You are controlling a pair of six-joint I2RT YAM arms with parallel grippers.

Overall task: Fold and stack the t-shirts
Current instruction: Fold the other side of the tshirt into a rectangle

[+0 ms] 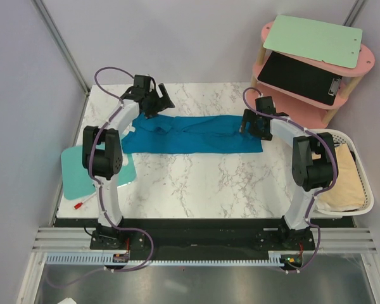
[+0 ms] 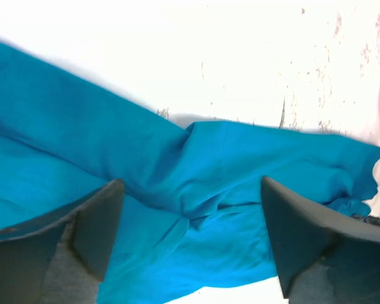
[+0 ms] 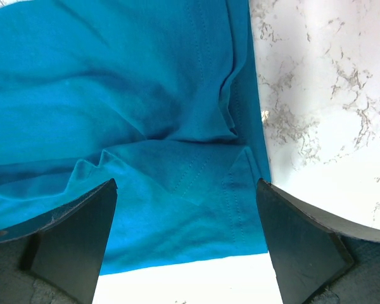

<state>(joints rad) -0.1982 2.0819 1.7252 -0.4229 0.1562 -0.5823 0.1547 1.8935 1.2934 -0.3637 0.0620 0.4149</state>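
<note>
While the teal t-shirt [image 1: 196, 134] lies spread on the tabletop [image 1: 209, 183], the left arm [image 1: 119, 119] and right arm [image 1: 289, 130] reach over its two ends, jaws open wide, holding nothing.

The teal t-shirt [image 1: 196, 134] is soft matt cloth, creased, with stitched hems. The counter [image 1: 202, 183] looks like smooth, faintly glossy white marble veined in grey. The basket [image 1: 366, 183] is white plastic mesh; the cream t-shirts [image 1: 342, 180] in it are soft matt cloth.
</note>
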